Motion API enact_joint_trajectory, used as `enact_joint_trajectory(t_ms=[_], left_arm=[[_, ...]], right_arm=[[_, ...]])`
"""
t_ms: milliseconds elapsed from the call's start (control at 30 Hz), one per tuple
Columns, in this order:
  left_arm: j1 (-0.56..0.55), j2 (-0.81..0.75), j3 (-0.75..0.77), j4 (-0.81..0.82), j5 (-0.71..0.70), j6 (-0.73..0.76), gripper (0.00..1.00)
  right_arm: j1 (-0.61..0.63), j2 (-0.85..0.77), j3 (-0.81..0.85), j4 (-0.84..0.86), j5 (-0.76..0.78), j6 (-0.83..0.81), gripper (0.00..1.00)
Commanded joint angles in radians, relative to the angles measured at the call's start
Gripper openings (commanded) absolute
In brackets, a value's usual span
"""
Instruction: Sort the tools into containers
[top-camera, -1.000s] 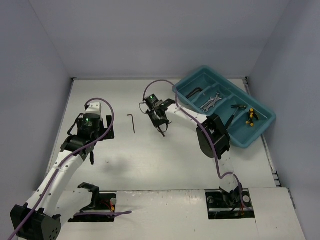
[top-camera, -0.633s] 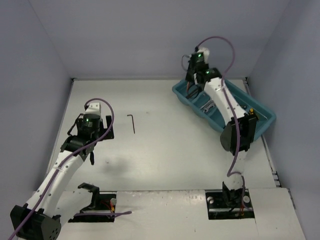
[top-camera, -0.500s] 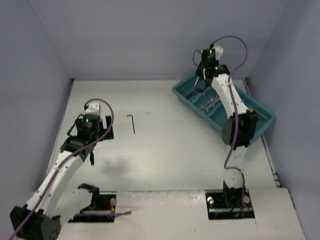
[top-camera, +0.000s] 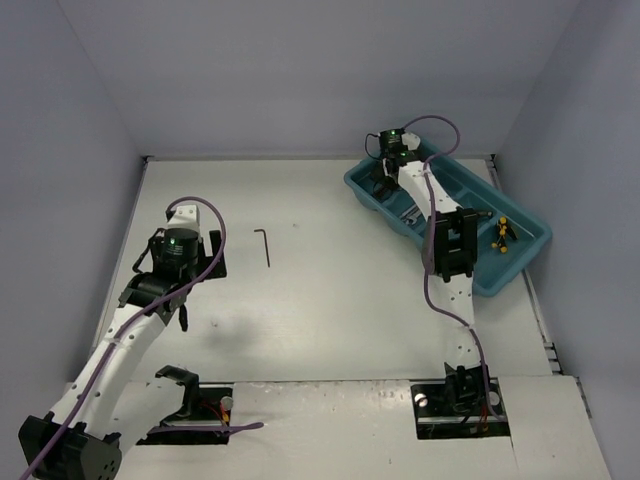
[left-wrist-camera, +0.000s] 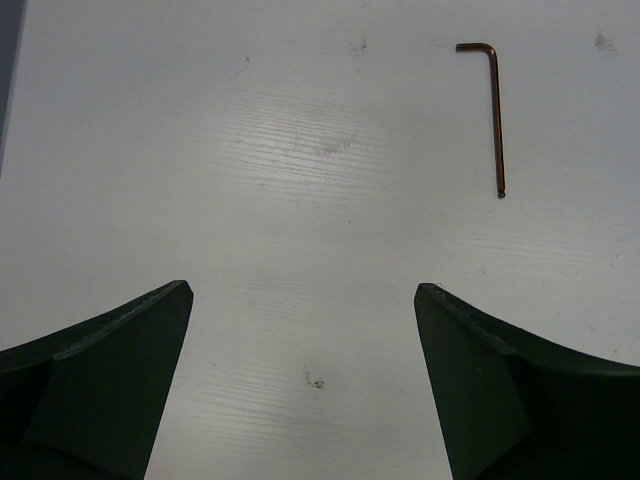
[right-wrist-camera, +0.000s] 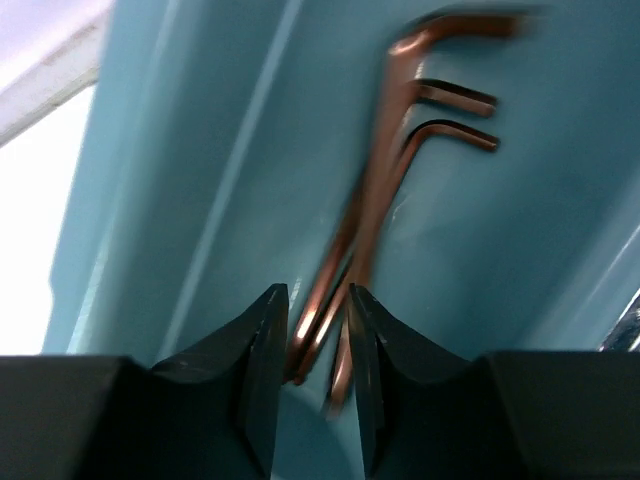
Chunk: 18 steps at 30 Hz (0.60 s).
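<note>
Hex keys (right-wrist-camera: 400, 190), three copper-dark L-shapes blurred in the right wrist view, lie along the floor of one long compartment of the teal tray (right-wrist-camera: 180, 200). Their straight ends run in between the fingers of the right gripper (right-wrist-camera: 315, 300). Its jaws stand only a little apart, and whether they press on the shafts cannot be told. From above, this gripper (top-camera: 383, 180) is low in the tray's leftmost compartment. A yellow-and-black tool (top-camera: 502, 234) lies in a compartment at the other end. The tray (top-camera: 520, 255) sits askew at the far right corner of the table (top-camera: 330, 300).

Another hex key (top-camera: 266, 246) lies alone on the white tabletop, well apart from the tray. The left wrist view shows it (left-wrist-camera: 495, 110) ahead of the left gripper (left-wrist-camera: 302, 288), whose jaws are spread wide over bare, faintly scuffed surface, holding nothing. Plain pale lavender walls (top-camera: 300, 70) close the table in at the back and both sides.
</note>
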Motion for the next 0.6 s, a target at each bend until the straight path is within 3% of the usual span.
enact_joint_trajectory(t_ms=[0, 333, 567], left_arm=[[0.000, -0.018, 0.015, 0.034, -0.018, 0.003, 0.90], [0.000, -0.056, 0.010, 0.050, -0.021, 0.002, 0.90], [0.000, -0.065, 0.011, 0.051, -0.029, -0.002, 0.91]], right_arm=[[0.012, -0.133, 0.069, 0.070, 0.045, -0.079, 0.38], [0.244, -0.387, -0.164, 0.079, 0.071, -0.419, 0.38], [0.445, -0.406, -0.310, 0.081, 0.047, -0.407, 0.36]])
